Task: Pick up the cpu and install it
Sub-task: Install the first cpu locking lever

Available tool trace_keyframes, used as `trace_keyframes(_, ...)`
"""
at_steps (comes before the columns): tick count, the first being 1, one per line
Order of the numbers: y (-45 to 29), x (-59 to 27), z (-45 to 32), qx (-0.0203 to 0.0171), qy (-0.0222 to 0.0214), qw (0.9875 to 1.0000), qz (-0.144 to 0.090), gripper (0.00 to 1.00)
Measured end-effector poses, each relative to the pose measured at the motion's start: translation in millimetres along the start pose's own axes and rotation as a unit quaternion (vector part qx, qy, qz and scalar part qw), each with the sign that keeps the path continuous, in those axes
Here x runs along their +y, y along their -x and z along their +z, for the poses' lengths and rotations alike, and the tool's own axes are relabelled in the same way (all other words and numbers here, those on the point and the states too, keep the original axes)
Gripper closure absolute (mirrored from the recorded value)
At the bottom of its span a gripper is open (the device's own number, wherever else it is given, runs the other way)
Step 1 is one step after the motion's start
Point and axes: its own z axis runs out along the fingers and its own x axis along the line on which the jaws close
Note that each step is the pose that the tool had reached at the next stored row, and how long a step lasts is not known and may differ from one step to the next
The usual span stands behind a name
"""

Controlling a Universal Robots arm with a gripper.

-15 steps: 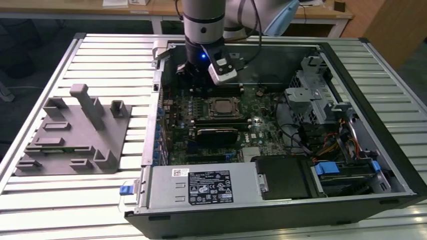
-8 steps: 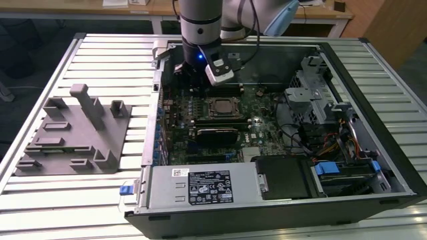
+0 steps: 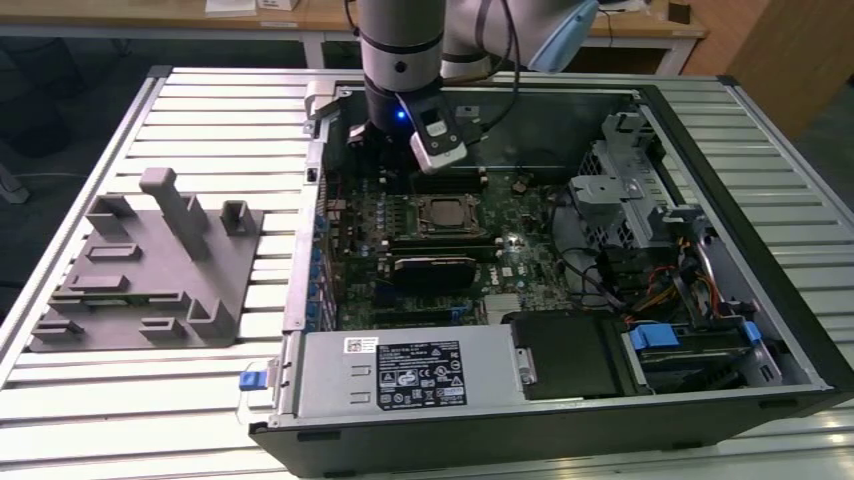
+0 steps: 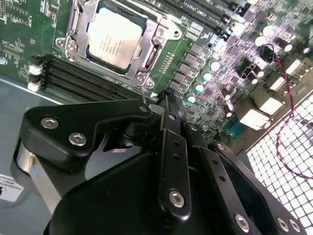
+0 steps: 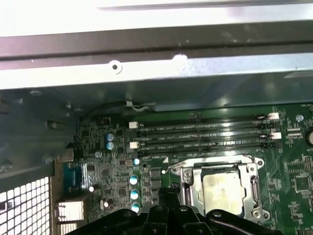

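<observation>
- One cpu lies flat in its socket on the motherboard, near the centre of the exterior view. Its pale metal top faces up and the metal socket frame surrounds it.
- Both wrist views show it level in the frame, with no corner riding up. I judge the placing done.
- The gripper hangs just beside one corner of the socket, close to the thin wire lever. Its fingers are pressed together. I cannot tell whether they pinch the lever or merely stand next to it.
- Doing this step well seems to call for force on the lever alone, straight and slow. No sideways shove should reach the chip, and the tips should keep off the memory slots next to the socket.
- Faint print covers the cpu's top, too small to make out.
- A white-and-black printed label sits on the silver box at the lower centre of the exterior view. A smaller white sticker lies near that box's upper left corner.
- The computer case lies open on a slatted table. A grey plastic block with upright posts rests at the exterior view's left.
</observation>
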Motion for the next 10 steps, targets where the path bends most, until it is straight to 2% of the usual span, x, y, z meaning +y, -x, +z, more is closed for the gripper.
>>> trace_keyframes(1, 0.0, -0.1, 0.0, 0.0003, 0.0033, 1.0, 0.0, 0.89)
trace_keyframes(7, 0.1, -0.3, 0.0, 0.0011, 0.0136, 0.9999, 0.0, 0.89)
trace_keyframes(10, 0.1, -0.5, -0.1, 0.0017, 0.0211, 0.9998, 0.0, 0.89)
